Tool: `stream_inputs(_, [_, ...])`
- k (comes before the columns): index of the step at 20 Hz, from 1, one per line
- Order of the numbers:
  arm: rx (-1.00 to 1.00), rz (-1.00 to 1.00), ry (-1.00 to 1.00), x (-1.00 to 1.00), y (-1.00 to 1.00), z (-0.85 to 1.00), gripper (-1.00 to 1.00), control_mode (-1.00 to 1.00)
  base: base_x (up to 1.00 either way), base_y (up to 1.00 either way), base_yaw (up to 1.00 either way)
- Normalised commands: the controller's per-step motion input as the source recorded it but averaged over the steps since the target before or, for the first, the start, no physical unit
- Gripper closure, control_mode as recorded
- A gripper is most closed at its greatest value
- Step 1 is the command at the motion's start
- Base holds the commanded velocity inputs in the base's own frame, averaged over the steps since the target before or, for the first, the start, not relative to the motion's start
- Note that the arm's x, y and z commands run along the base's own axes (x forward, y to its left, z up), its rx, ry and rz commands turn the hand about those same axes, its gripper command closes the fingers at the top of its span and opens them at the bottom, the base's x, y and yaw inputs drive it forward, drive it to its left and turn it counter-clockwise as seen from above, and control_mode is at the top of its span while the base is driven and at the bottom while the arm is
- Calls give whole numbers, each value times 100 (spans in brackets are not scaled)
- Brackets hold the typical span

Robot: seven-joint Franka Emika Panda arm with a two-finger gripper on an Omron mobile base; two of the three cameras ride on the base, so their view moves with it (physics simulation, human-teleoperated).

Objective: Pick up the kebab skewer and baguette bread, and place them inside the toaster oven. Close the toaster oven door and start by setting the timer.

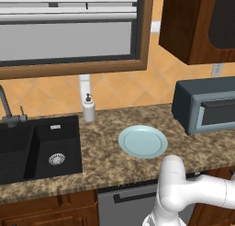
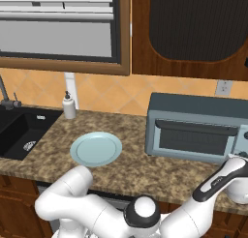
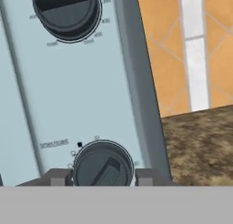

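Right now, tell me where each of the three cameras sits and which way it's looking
Left base view: behind the arm's left, looking down over the counter, sink, plate and toaster oven; white arm at lower right.
Right base view: behind its right, facing the toaster oven door; arm crosses the bottom.
Hand view: close on the oven's control panel, gripper astride the lower knob.
Both base views share plate, sink, oven.

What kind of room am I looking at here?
A home kitchen, computer-rendered by the look of it: a black sink set into a granite counter, a toaster oven against the tiled wall, and wooden cabinets overhead.
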Motion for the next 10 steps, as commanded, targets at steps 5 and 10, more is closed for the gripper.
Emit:
stream_inputs(5, [14,-1,0,-4,-1,0,100,-100,0,0,0])
stream_inputs(10, [14,-1,0,0,0,0,100,-100,0,0,0])
